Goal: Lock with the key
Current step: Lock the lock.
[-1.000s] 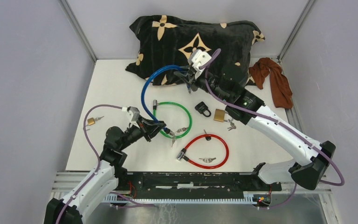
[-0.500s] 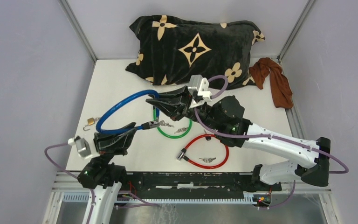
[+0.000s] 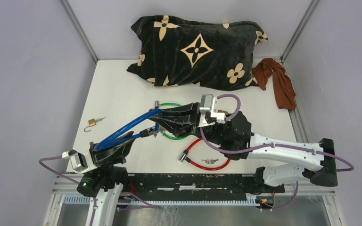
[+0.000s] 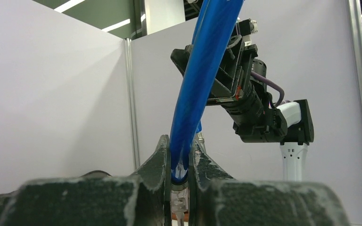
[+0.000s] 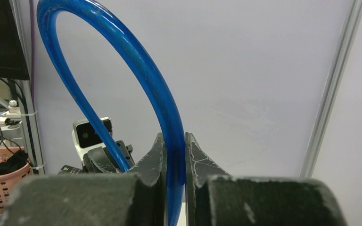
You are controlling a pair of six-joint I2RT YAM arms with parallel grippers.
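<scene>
While the left gripper is pressed together on one end of the blue cable lock, another stretch of the same cable is pinched between the fingers of the right gripper. The cable is held up off the table as an arc between the two arms, over the near left part. A metal lock head is seen at the cable's end just below the right gripper in the top view. Whether a key sits in it cannot be told.

The step in hand is judged to be steadying the cable so that the head can be reached and the key turned. Both pinches should be kept firm, since the loop looks springy and is likely to whip away if one side is let go. The head should be set down or braced by one gripper before the other is freed for the key. Twisting of the cable should be avoided. The green cable lock lies right under the work and should not be snagged.

Only one container is seen, a basket beyond the table in the right wrist view. A dark cloth is heaped in it.
</scene>
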